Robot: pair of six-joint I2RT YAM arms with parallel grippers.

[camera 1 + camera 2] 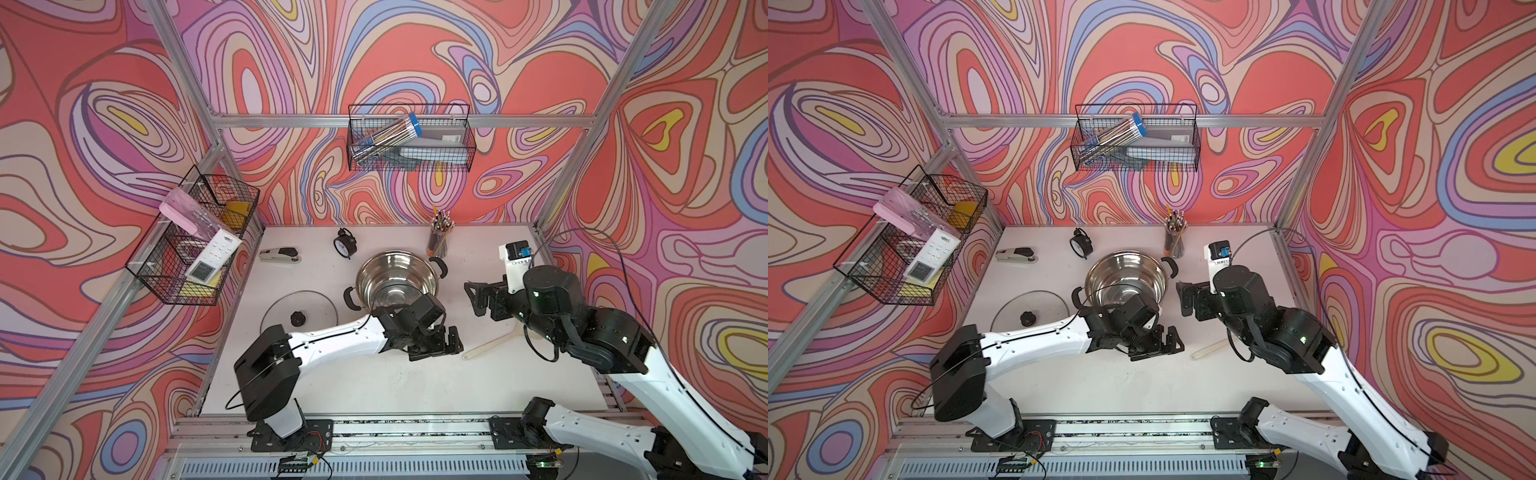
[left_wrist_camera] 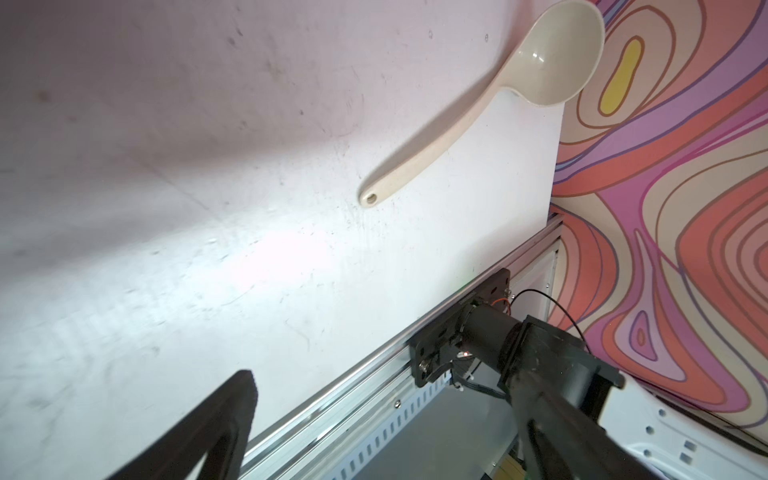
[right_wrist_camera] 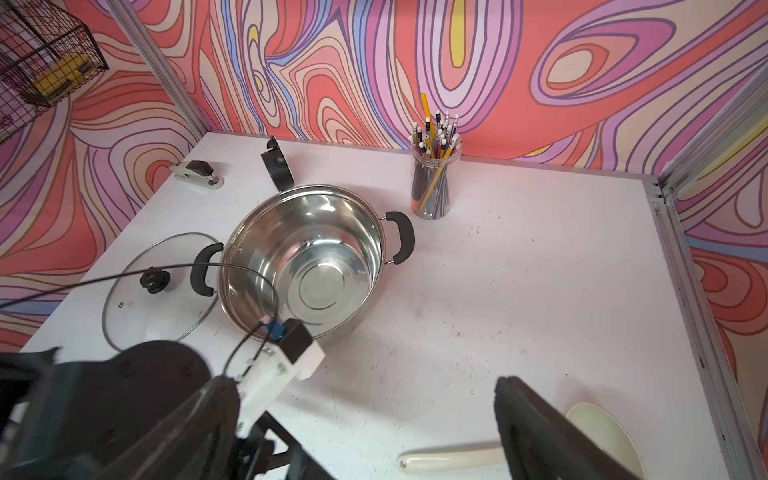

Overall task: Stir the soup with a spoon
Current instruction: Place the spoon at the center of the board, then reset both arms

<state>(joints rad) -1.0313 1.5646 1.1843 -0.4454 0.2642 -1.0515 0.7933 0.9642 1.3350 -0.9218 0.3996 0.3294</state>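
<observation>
We find the spoon (image 2: 478, 108) lying flat on the white table (image 1: 374, 382), to the right of the steel pot (image 1: 397, 278) and nearer the front edge. In both top views the right arm covers its bowl. The handle tip is near the left gripper (image 1: 455, 340), whose jaws stand spread and empty. The right gripper (image 1: 473, 299), beside the pot, is spread wide and holds nothing. Print on the white device (image 1: 216, 249) in the side basket (image 1: 166, 291) is too small to read.

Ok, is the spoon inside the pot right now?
No, the spoon lies flat on the table, and the right wrist view shows the pot with nothing in it.
</observation>
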